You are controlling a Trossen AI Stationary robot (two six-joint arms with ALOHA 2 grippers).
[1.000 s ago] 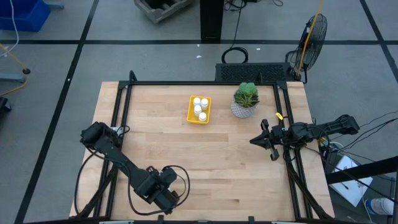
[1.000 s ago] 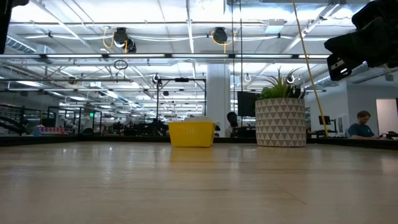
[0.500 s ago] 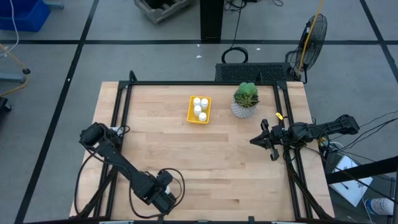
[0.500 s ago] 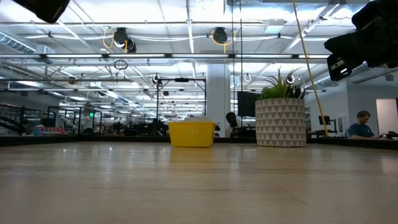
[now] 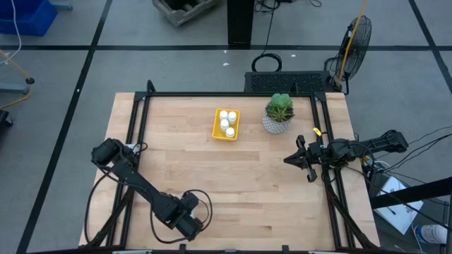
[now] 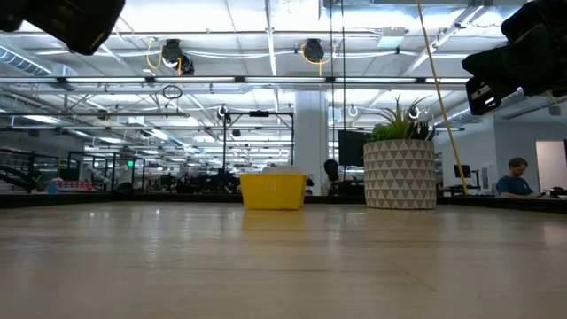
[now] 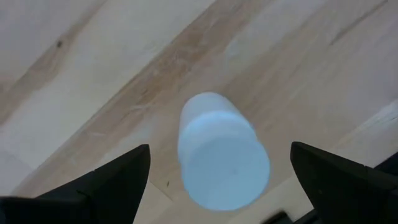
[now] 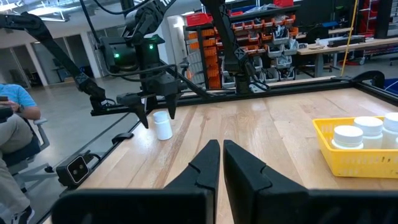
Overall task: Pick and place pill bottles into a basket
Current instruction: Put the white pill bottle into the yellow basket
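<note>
Yellow basket [image 5: 226, 125] sits at twelve o'clock on the table [image 5: 233, 190], and we count four pill bottles [image 5: 227, 121] inside it. At seven o'clock our left gripper [image 5: 189, 220] hangs, fingers [image 7: 106, 180] spread wide, over one more standing pill bottle [image 7: 221, 152]. At three o'clock, the right gripper [image 5: 298, 161] waits, fingers [image 8: 245, 171] nearly together, holding nothing.

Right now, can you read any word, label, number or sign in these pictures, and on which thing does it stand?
None can be read.
Pill bottle under the left gripper: bare white, no label showing.
Yellow basket: no print showing.
Shelves behind the table: too blurred to read.
</note>
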